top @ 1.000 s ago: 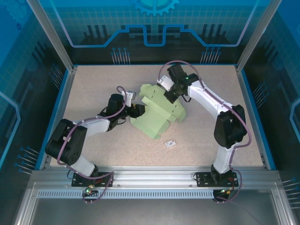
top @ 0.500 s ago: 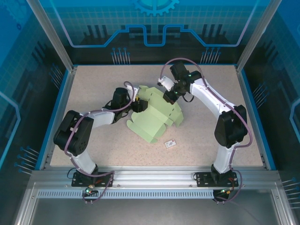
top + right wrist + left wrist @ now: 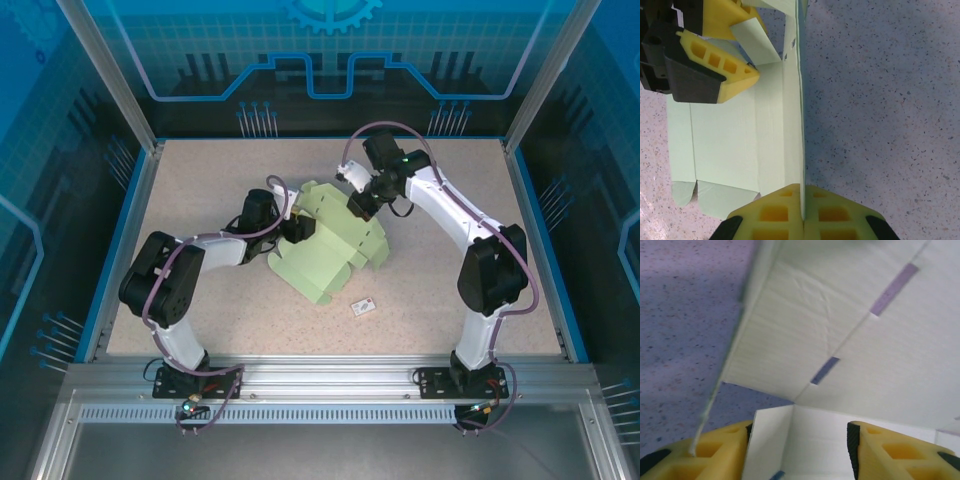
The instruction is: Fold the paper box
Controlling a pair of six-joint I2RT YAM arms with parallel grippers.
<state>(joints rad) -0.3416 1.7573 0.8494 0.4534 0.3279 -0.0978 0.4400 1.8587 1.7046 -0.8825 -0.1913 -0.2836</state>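
Paper box (image 3: 325,250): pale mint-green card, a creased cut-out with flaps and tabs, not yet box-shaped. Location: middle of the table (image 3: 200,170), between the two arms. It lies mostly flat, with the panel toward the right arm raised.

Right gripper (image 3: 802,212): jaws closed on the edge of that raised panel, pinching it so the panel stands upright along its crease. Purpose, as judged: an anchor that holds one wall up and stops the sheet sliding while the other arm works.

Left gripper (image 3: 293,228): at the sheet's left side, jaws parted and straddling a side flap (image 3: 756,45) that stands between the fingers. The gap is wide for such thin card, which suggests no pinch yet. Purpose, as judged: placed to catch this flap or push it inward against the held wall.

White tag (image 3: 363,306): small, with dark marks, lying on the table near the sheet's near corner but apart from it. It plays no part in the fold.

Stage, as judged: early to middle, with one wall raised, a corner flap being addressed and the remaining panels flat.

Risk: the thin card may buckle off its crease if the flap is pushed before the wall is square, or the pinched edge may slip.
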